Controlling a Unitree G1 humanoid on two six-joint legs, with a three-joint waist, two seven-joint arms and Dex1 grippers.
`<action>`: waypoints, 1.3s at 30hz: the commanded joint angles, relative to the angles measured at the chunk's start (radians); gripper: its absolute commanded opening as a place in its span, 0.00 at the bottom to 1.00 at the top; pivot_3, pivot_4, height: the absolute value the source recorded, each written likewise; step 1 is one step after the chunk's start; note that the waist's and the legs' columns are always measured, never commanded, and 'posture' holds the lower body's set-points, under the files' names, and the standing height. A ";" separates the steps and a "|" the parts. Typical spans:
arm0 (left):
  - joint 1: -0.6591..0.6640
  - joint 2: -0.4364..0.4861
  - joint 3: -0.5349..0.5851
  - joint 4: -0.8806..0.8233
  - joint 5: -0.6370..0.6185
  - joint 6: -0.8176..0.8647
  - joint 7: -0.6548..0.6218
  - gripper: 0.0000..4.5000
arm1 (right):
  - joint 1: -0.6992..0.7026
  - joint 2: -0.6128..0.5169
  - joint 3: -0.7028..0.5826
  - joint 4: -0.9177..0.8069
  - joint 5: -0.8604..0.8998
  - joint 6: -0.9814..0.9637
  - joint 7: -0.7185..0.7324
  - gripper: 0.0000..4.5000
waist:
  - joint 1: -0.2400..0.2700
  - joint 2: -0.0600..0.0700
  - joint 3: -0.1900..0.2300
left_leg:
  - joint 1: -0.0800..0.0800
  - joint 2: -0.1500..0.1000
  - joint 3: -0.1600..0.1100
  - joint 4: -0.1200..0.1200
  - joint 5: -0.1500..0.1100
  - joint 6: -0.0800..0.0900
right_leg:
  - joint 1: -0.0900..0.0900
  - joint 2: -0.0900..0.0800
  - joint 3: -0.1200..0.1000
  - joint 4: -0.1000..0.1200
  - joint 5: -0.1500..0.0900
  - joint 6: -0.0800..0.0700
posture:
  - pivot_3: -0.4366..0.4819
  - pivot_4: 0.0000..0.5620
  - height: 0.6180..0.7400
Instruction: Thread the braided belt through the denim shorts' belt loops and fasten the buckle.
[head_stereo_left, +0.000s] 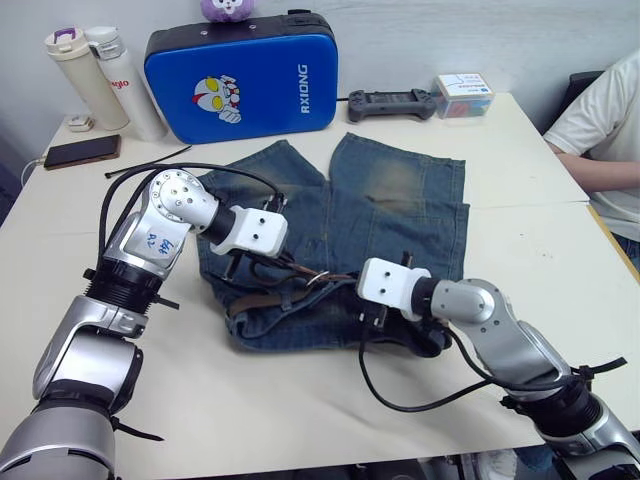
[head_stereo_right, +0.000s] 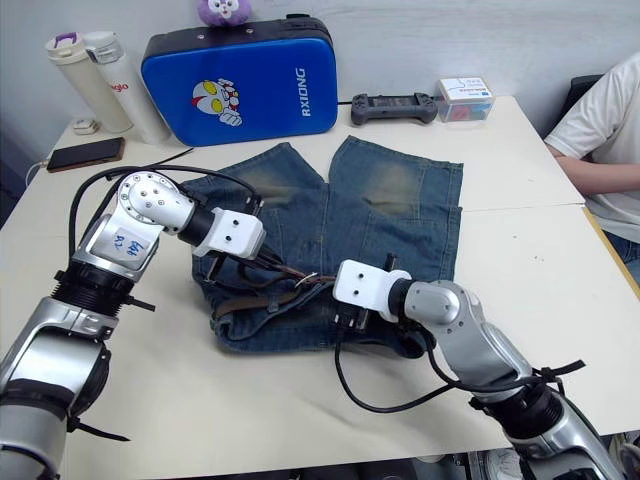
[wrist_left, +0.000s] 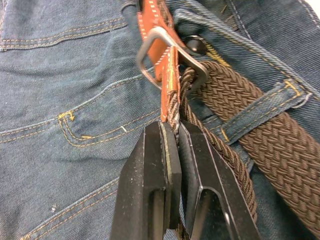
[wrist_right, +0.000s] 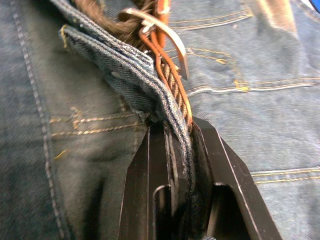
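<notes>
The denim shorts (head_stereo_left: 400, 210) lie flat mid-table, waistband toward me. The braided belt (wrist_left: 235, 90) runs along the waistband and passes under a belt loop (wrist_left: 260, 107). Its tan leather end carries the silver buckle (wrist_left: 148, 44), which rests near the waistband's middle (head_stereo_left: 318, 278). My left gripper (wrist_left: 176, 127) is shut on the braided strap just behind the buckle. From the other side, my right gripper (wrist_right: 177, 130) is shut on the waistband edge (wrist_right: 125, 65) together with the belt (wrist_right: 172, 82), close to the buckle (wrist_right: 165, 32).
A blue hard case (head_stereo_left: 240, 80) stands behind the shorts, with two bottles (head_stereo_left: 85, 75) and a phone (head_stereo_left: 82, 151) at the far left. A game controller (head_stereo_left: 390, 102) and a small box (head_stereo_left: 464, 95) lie at the back right. A person (head_stereo_left: 610, 130) sits at the table's right side.
</notes>
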 joint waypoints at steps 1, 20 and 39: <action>-0.006 -0.014 0.015 -0.028 -0.015 0.009 0.005 0.00 | -0.047 0.021 -0.068 -0.044 0.020 0.030 -0.009 0.00 | 0.000 0.000 0.000 | 0.000 0.000 0.000 0.000 0.000 0.000 | 0.000 0.000 0.000 0.000 0.000 0.000 | 0.48 0.27 1.00; -0.045 0.007 -0.046 0.062 0.148 -0.069 0.068 0.00 | -0.092 0.057 -0.066 -0.103 0.056 0.113 0.009 0.00 | -0.002 0.000 0.000 | 0.000 0.000 0.000 0.000 0.000 0.000 | -0.001 0.000 0.000 0.000 0.000 0.000 | 0.48 0.27 1.00; -0.048 -0.001 0.031 0.034 0.080 0.062 0.092 0.00 | -0.084 0.045 -0.054 -0.109 0.043 0.131 0.010 0.00 | -0.009 0.000 0.000 | -0.001 0.000 0.000 0.000 0.000 0.000 | -0.001 0.000 0.000 0.001 0.000 0.000 | 0.48 0.27 1.00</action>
